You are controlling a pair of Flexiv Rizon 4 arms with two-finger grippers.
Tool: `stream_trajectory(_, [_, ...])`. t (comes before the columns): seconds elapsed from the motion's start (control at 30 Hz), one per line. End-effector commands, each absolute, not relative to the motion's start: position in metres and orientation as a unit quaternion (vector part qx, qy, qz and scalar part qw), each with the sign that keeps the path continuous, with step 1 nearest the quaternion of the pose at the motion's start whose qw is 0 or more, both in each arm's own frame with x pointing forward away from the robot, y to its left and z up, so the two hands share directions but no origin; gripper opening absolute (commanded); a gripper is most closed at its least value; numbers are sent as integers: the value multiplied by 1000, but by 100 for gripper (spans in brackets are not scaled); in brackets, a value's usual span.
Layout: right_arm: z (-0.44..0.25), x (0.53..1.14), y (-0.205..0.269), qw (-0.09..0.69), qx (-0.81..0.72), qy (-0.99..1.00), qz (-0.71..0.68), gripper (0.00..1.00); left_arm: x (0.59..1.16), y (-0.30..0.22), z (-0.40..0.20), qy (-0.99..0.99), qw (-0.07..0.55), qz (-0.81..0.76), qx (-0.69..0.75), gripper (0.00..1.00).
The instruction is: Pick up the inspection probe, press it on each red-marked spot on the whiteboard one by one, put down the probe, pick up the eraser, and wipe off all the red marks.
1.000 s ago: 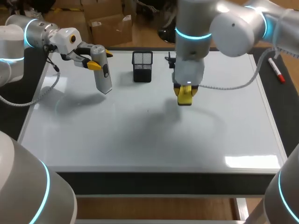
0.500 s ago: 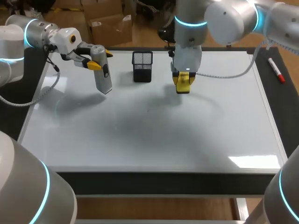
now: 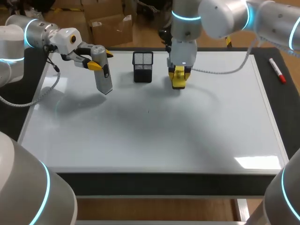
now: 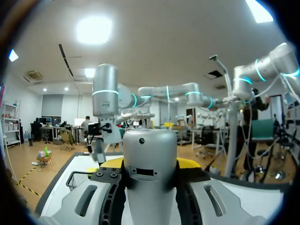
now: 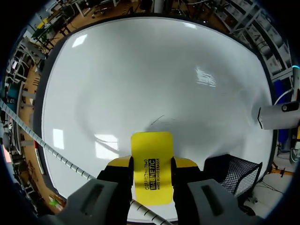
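Right fingers (image 3: 178, 77) clamped on the eraser (image 5: 151, 150): a flat yellow slab with a rounded end and black print. Its long axis follows the fingers, free end pointing down at the whiteboard (image 3: 154, 131). It sits just beside the black mesh holder (image 3: 142, 67); holder contents not discernible. Left fingers (image 3: 97, 63) grip the probe (image 3: 104, 75), a grey blocky barrel. It hangs near-upright, slightly tilted, over the board's far-left corner, lower end seemingly clear of the board. Red-capped marker (image 3: 277, 70) lies on the counter (image 3: 287, 98).
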State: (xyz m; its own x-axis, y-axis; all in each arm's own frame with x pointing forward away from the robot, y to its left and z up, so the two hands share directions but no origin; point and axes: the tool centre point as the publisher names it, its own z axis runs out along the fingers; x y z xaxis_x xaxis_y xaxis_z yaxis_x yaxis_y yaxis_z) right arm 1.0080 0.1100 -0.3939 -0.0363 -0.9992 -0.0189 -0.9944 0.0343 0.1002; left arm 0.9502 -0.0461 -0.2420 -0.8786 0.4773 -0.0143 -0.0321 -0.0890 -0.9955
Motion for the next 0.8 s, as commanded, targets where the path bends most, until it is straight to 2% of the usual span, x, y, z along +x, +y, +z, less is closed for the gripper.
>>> stream_trajectory(0.03, [-398,1018,109,32,693,-719,-50,0,951,-46,-241,-651,179,717,-172,0])
stream_trajectory(0.77, [-413,1036,110,30,697,-714,-57,0,951,-46,-241,-651,179,717,-172,0])
stream_trajectory(0.8, [-413,1036,110,31,696,-715,-57,8,951,-46,-241,-651,179,717,-172,0])
